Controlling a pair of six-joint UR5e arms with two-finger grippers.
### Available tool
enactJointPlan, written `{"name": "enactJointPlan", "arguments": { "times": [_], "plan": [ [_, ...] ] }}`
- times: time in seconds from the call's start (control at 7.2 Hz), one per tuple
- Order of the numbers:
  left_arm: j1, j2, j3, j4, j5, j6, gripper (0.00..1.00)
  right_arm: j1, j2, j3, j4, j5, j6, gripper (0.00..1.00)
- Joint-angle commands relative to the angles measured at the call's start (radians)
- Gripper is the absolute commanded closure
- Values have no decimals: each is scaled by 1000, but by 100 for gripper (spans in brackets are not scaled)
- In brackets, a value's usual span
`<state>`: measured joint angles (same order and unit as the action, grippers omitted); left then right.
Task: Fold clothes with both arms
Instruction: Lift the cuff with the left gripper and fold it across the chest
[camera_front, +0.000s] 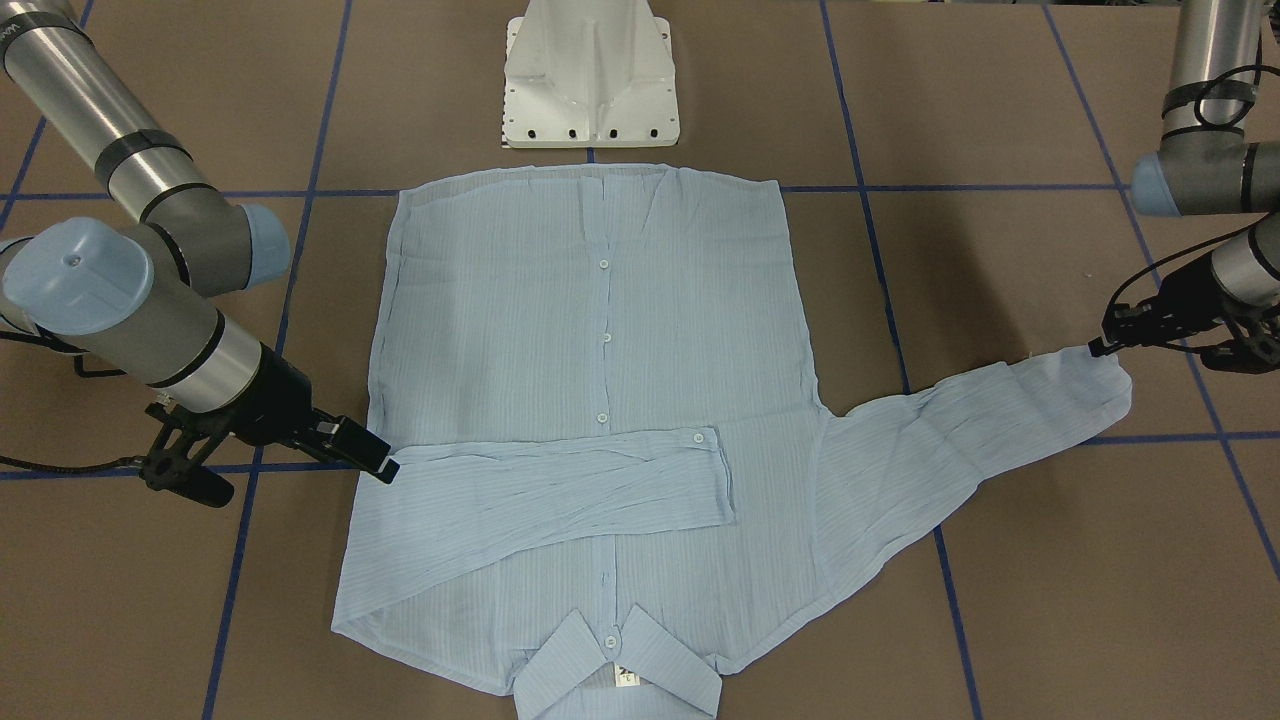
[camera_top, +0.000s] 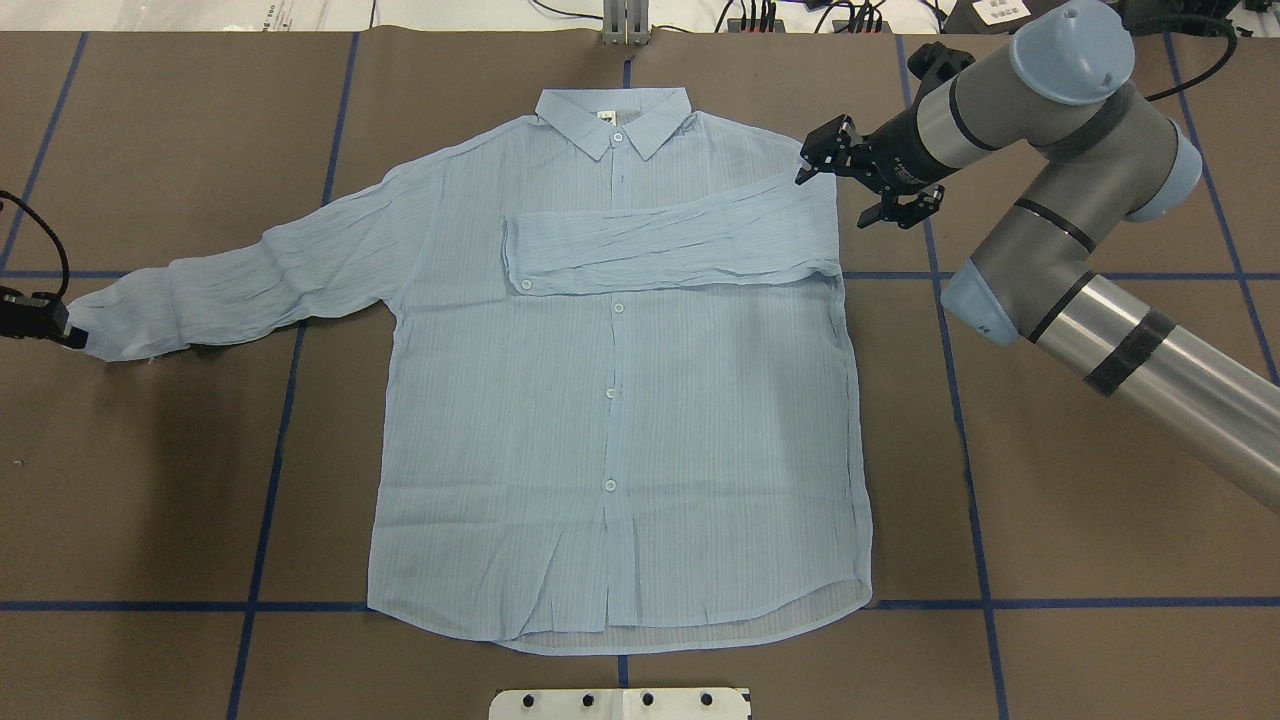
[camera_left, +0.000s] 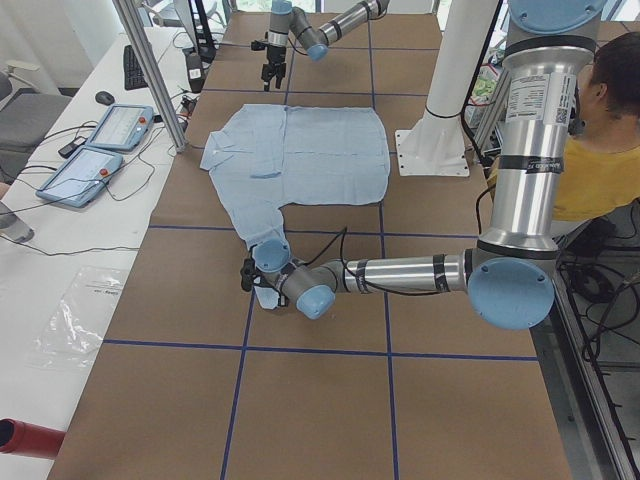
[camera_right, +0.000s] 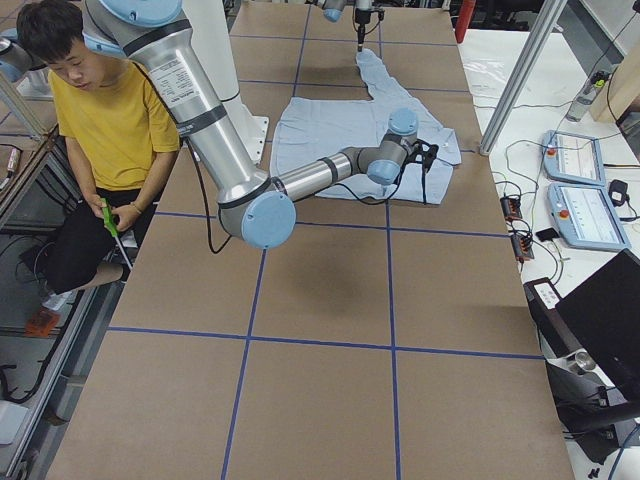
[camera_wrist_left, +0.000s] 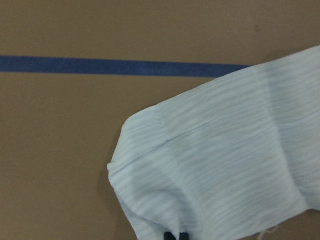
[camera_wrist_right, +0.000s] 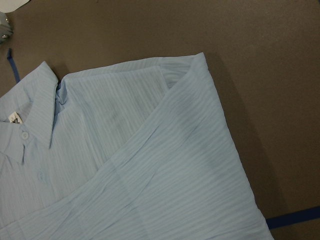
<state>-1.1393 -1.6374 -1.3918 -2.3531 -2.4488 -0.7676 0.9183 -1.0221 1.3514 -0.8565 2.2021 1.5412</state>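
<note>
Brown table top (camera_top: 1100, 560) with a grid of blue tape lines (camera_top: 150, 606). In the exterior left view there's a white side desk (camera_left: 60, 250) along 9 o'clock, 2 tablets (camera_left: 120, 125) and a keyboard (camera_left: 133, 66) up around 11, and an aluminium post (camera_left: 150, 75) at its edge. Light's even, shadows soft.

a robotics lab: brown table (camera_top: 120, 480) with blue tape grid (camera_top: 150, 605), teach pendants (camera_left: 118, 126), aluminium frame posts (camera_left: 150, 75) alongside

Silver-grey tubular left arm (camera_front: 1205, 50) and right arm (camera_top: 1150, 368), with light blue joint caps, black bands and black cables. Black left gripper (camera_front: 1100, 347) and right gripper (camera_front: 385, 465). White pedestal (camera_front: 590, 75) with bolt holes at 12 o'clock.
</note>
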Motion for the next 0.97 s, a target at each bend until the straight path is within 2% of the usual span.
{"name": "enactJointPlan", "arguments": {
  "times": [0.0,0.28,0.42,0.69,0.83],
  "plan": [
    [3,-127,-85,11,32,-195,100,17,-10,0,-1,4,-1,1],
    [62,-342,-98,25,65,-454,100,51,-30,2,0,17,-16,1],
    [155,-466,-86,26,138,-630,100,68,-56,2,0,42,-66,1],
    [315,-637,-67,26,323,-868,100,99,-101,2,34,71,-102,1],
    [373,-724,-53,23,461,-994,100,102,-116,0,46,70,-104,0]
  ]
}}
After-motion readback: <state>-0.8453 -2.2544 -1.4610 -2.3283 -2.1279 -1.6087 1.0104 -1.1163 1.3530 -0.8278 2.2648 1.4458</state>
